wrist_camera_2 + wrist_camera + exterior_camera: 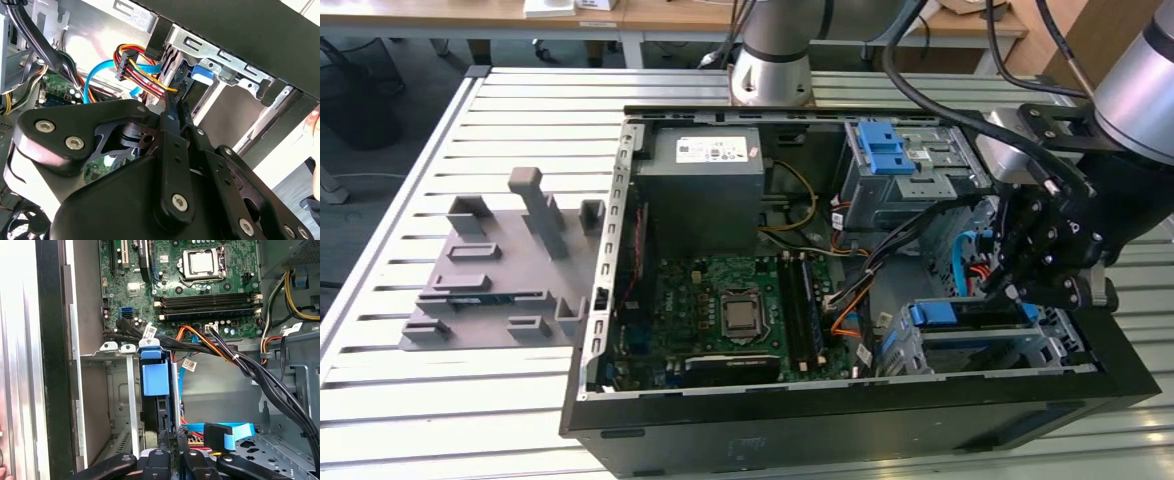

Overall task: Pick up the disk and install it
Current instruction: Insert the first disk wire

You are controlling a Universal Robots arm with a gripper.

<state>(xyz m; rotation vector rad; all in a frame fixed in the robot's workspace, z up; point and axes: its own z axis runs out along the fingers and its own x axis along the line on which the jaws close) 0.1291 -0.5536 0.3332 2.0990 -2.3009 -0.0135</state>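
Open computer case (854, 420) on the slatted desk (400, 400). We find the gripper (1034, 290) over the drive cage (987, 345) at the exterior view's right. The disk (155, 390), blue-framed, stands on edge in that cage. Jaws clenched at the disk's edge; whether they are grasping it we cannot tell.

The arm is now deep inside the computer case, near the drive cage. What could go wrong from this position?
1. The gripper works close beside the blue flat cable and the red-yellow wires; it may snag or unplug them.
2. The disk stands on edge between the thin rails of the metal cage; if pushed slightly tilted, it could jam.
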